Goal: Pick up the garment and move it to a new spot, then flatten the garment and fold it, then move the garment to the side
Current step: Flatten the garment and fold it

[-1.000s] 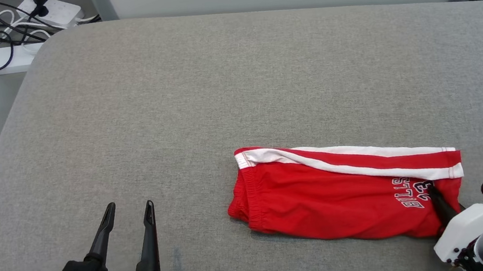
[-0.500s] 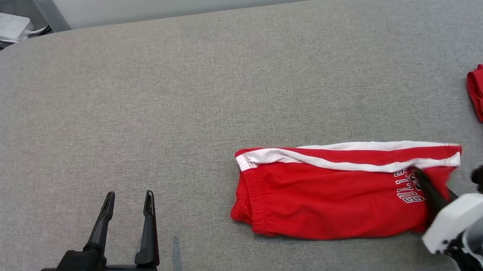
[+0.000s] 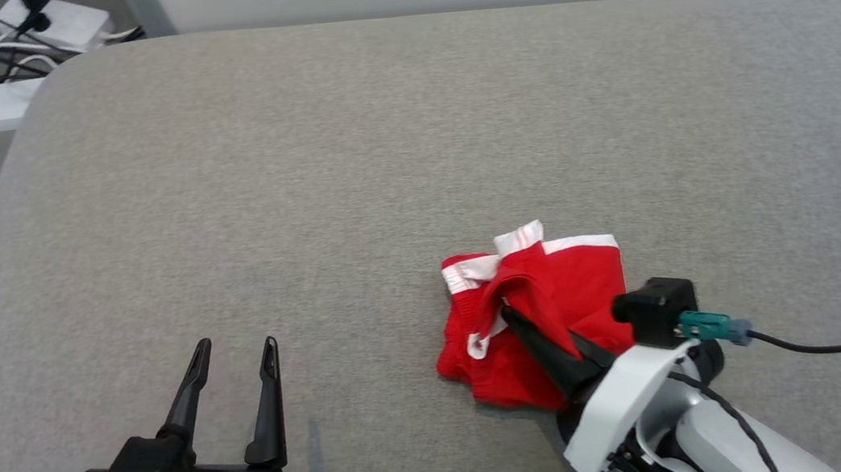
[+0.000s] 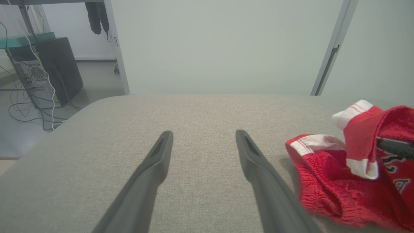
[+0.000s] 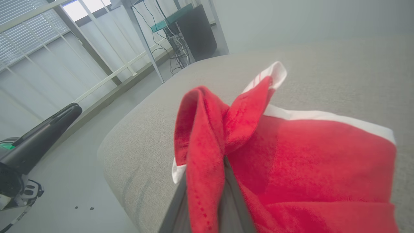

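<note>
Red shorts [image 3: 581, 280] with white trim lie bunched right of centre on the grey cushion [image 3: 377, 152], one hem lifted. The right gripper [image 3: 510, 312] reaches in from the lower right, forearm slanting up-left, its fingers pressed together on that raised fold. The left gripper [image 3: 236, 345] rests at lower left, fingers spread, apart from the cloth.

Your right hand [image 5: 223, 171] pinches a raised fold of the red shorts [image 5: 307, 155], its dark fingers [image 5: 233, 200] closed under the cloth. A white-trimmed corner stands up over the grey padded surface [image 5: 145, 129]. Your left hand [image 5: 45, 132] sits far left.
</note>
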### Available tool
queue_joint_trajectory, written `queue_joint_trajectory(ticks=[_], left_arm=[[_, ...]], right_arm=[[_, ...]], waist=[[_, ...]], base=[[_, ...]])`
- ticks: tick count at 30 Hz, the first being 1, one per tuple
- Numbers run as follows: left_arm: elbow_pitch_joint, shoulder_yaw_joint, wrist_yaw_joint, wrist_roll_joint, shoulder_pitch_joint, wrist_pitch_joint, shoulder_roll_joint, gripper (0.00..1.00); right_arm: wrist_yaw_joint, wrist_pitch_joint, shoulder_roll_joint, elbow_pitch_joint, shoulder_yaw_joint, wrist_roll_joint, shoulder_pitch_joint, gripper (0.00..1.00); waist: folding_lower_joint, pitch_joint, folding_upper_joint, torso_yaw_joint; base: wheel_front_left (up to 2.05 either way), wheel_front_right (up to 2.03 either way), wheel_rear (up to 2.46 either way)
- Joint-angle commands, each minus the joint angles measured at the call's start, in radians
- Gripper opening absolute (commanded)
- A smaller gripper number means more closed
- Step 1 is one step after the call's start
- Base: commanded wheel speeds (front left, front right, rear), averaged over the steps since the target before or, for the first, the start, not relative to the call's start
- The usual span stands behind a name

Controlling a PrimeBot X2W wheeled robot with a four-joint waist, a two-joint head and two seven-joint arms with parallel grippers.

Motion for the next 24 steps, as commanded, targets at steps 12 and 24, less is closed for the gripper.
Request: queue_joint_trajectory(ticks=[12,24], left_arm=[[-0.004,0.026,-0.023,0.017,-0.046,-0.01,-0.018,1.0],[0.004,0.028,-0.038,0.031,-0.062,-0.01,-0.027,1.0]], right_arm=[[0.0,-0.141,0.068,0.181,-0.064,-0.038,-0.093,0.0],[0.0,-0.166,0.068,0.202,0.128,0.122,-0.142,1.0]], waist=[[0.0,-0.004,0.0,0.094],[0.0,0.011,0.0,0.082]], base=[[0.0,0.0,0.0],[0.0,0.0,0.0]])
